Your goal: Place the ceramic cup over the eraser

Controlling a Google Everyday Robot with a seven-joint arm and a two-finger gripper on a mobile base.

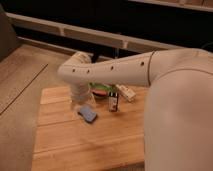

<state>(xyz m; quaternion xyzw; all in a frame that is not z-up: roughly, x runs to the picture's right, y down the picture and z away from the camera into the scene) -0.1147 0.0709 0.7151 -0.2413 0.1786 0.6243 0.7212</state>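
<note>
Robot arm [150,75]: a broad white limb that enters from the right, crosses the middle of the view to a bend at upper left, then drops toward the table. It covers most of the right side of the scene.

Table [75,145]: a surface of pale wooden planks carrying all the small objects along its far half. Grey floor lies to its left and a dark wall with a pale rail lies behind.

Gripper [77,92]: at the lower end of the arm, over the far left part of the table and just left of the bowl. It is partly open.

Bowl [100,90]: dark green, at the back of the table, partly hidden by the arm.

Pad [87,113]: flat, blue and rectangular, lying near the front of the group, just below the gripper.

Cup [78,101]: a pale upright form directly under the gripper and hard to separate from it. It is left of the eraser and apart from it, not over it.

Eraser [113,101]: a small dark block standing upright on the table, in front of the bowl and to the right of the pad.

Block [125,92]: small and whitish-tan, just behind and right of the eraser.
</note>
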